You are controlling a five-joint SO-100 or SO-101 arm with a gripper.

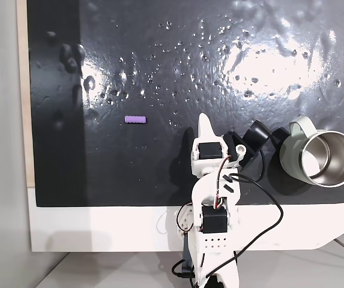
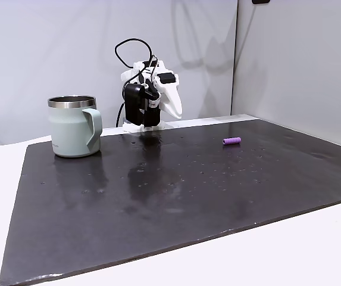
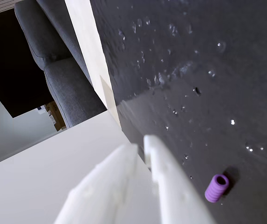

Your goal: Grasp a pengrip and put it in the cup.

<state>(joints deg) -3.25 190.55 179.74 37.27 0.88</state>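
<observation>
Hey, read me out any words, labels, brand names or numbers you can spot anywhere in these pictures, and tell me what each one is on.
There is no readable text in any view.
The cup has a plain side, no logo visible.
The pengrip bears only ribs.
The arm's black motor housings show nothing legible at this size.

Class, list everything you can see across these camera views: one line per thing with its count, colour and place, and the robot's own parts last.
pengrip: one, light purple, lying on the mat, left of the arm in the fixed view from above.
cup: one, sage green with steel inside, upright at the mat's right side in that view.
mat: one, black and glossy, covering the white table.
sofa: one, grey, beyond the table in the wrist view.
arm: one, white, at the mat's near edge.
gripper: one, white, fingers nearly together, holding nothing.
</observation>
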